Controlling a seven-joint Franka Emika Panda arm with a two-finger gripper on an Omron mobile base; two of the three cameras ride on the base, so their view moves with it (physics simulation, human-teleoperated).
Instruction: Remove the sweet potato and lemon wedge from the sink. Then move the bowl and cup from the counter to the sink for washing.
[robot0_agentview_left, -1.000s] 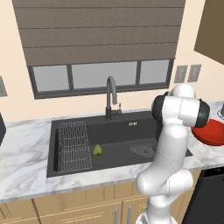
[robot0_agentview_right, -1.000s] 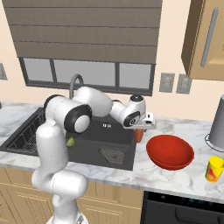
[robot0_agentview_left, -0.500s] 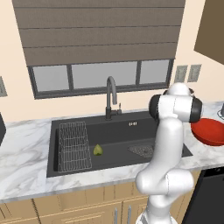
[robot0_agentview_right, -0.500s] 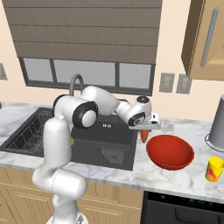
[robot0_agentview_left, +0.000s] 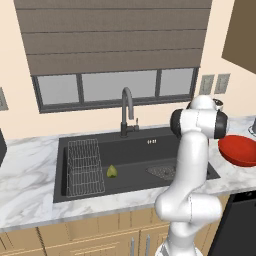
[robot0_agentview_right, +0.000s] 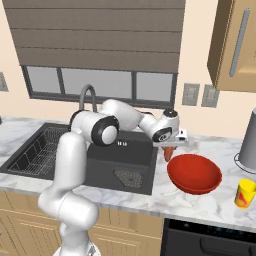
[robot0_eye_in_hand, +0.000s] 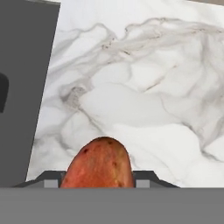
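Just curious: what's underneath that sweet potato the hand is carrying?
Bare marble counter lies under the sweet potato, with the sink edge beside it. The spot straight below is covered by the potato.

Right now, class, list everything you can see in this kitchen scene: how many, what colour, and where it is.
sweet potato: one, orange-red, held in the gripper above the marble counter, between sink and bowl
lemon wedge: one, yellow-green, on the sink floor beside the wire rack
bowl: one, red, on the counter right of the sink
cup: one, yellow, on the counter right of the bowl
sink: one, dark grey, set in the counter
faucet: one, dark, behind the sink
gripper: one, white, holding the sweet potato
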